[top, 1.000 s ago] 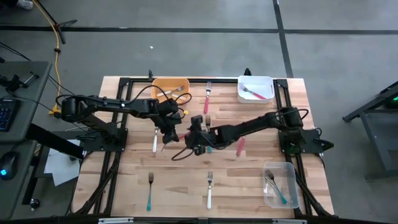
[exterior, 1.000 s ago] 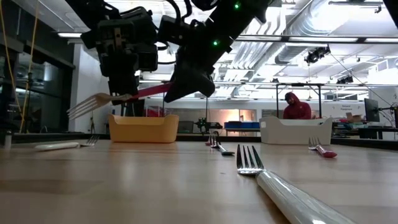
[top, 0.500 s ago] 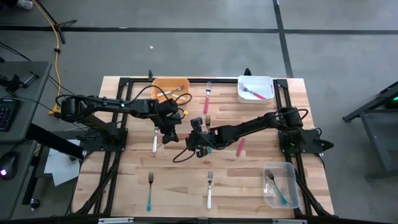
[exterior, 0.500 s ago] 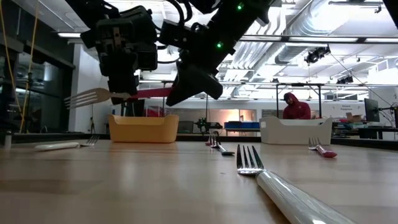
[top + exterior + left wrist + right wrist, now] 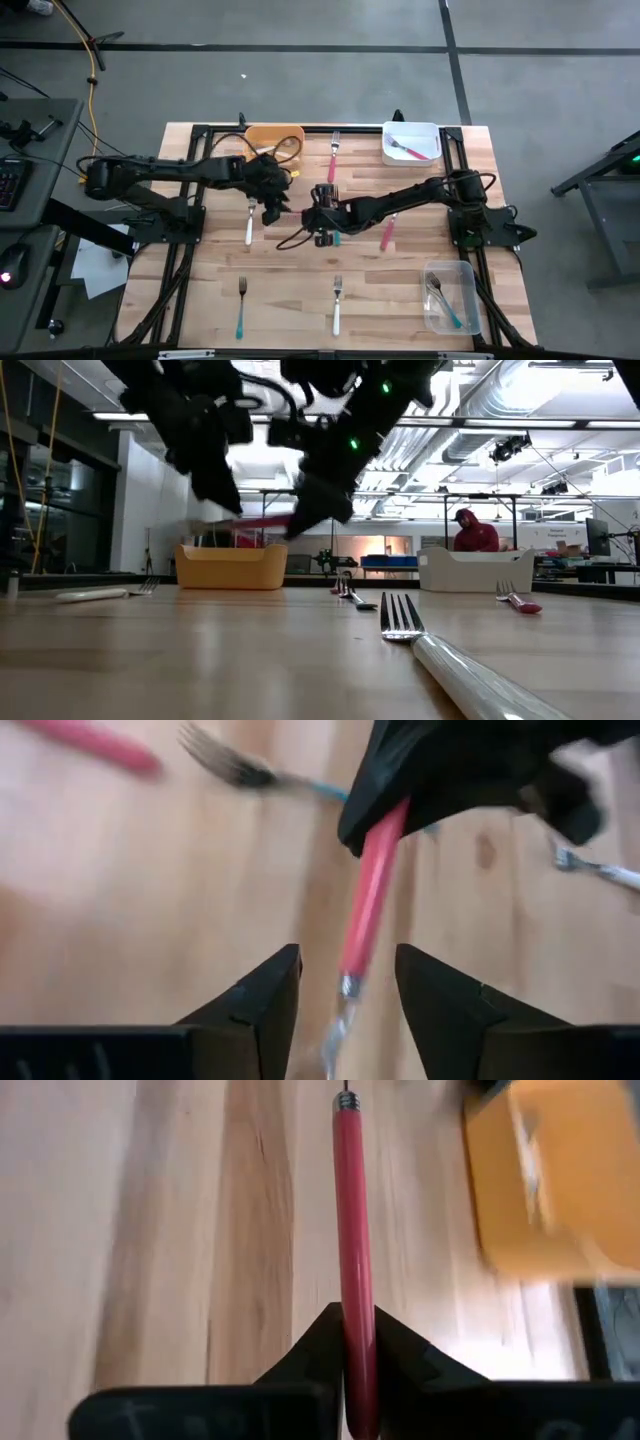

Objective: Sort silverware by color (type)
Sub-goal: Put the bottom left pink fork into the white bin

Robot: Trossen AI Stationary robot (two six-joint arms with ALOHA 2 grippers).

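One slim red-pink-handled fork

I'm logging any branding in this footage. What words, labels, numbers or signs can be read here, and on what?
None can be read in any view.
The orange bin, white bin and clear bin show no labels.
The red-handled fork clamped in the right gripper carries no marking.
The left gripper, open, shows no print.
Signs in the room behind the table are too small to read.

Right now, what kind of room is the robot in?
Probably a robotics lab or workshop: bare ceiling ducts, workbenches behind a person in red, and a wooden table framed in black rails.
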